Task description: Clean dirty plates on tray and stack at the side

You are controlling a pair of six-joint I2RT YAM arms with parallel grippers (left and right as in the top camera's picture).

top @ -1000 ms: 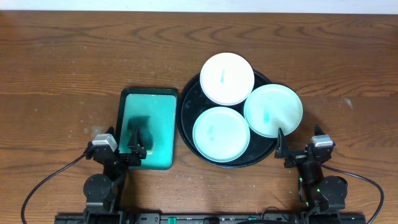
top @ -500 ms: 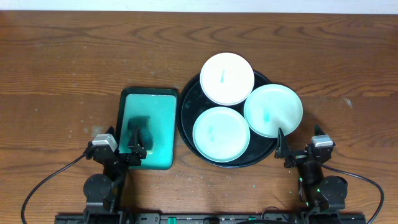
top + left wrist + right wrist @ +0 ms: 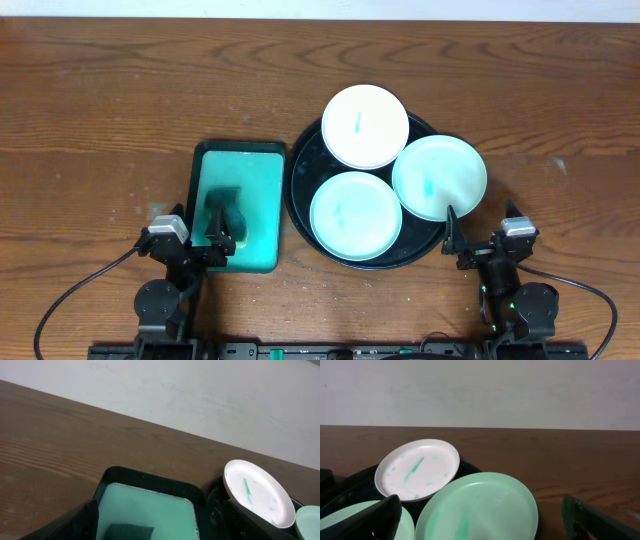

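At near table (image 3: 100, 110) edge, L pincer (image 3: 198, 226) & R pincer (image 3: 481, 226) raised, both wide.

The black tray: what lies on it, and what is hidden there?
Three smeared plates: a white plate at the far side, a pale green near plate, and a right plate reaching over the rim. Beneath them the black tray is covered.

Three plates (image 3: 355, 215) sit on the big tray (image 3: 305, 175), ahead and left of the right gripper (image 3: 481, 226); small tray (image 3: 252, 180) lies straight ahead of the left gripper (image 3: 196, 228).
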